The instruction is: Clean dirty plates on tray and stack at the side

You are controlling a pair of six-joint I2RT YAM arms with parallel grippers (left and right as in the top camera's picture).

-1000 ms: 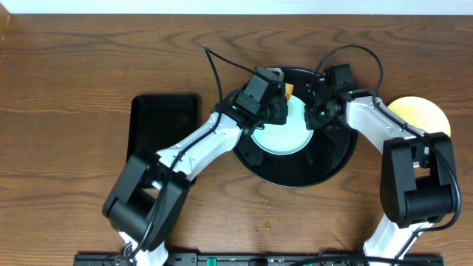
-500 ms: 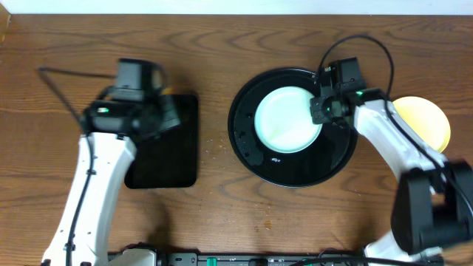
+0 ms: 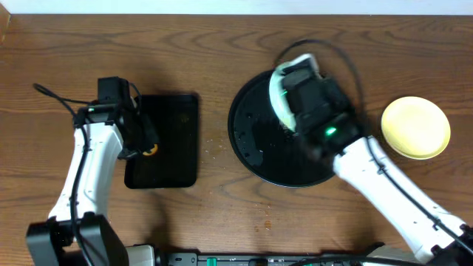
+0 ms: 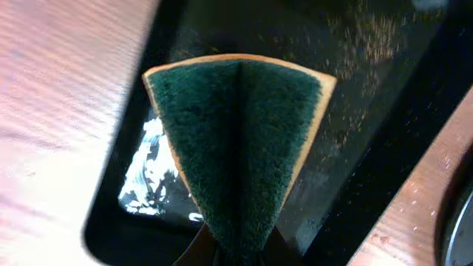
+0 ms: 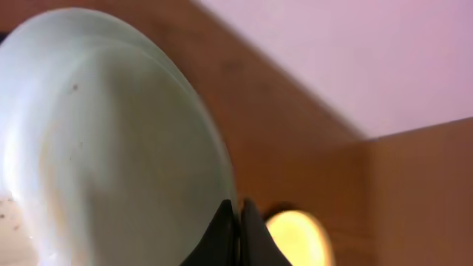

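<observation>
My right gripper (image 3: 297, 105) is shut on the rim of a pale blue-white plate (image 3: 279, 90) and holds it tilted on edge above the round black tray (image 3: 259, 151). In the right wrist view the jaws (image 5: 238, 222) pinch the plate's edge (image 5: 111, 148). The tray's floor shows no other plate. A pale yellow plate (image 3: 415, 127) lies on the table to the right of the tray and also shows in the right wrist view (image 5: 295, 236). A third plate is not in view. My left gripper (image 3: 146, 148) is far to the left.
My left gripper (image 4: 236, 251) is shut on a folded green sponge (image 4: 240, 140) with a yellow backing, low over the rectangular black tray (image 3: 174, 118), seen wet and speckled in the left wrist view (image 4: 355, 111). Crumbs lie on the wood between the trays.
The right gripper has lifted the pale blue plate off the round tray and tipped it on edge. The left arm has moved left from the round tray to the rectangular tray with the sponge.
</observation>
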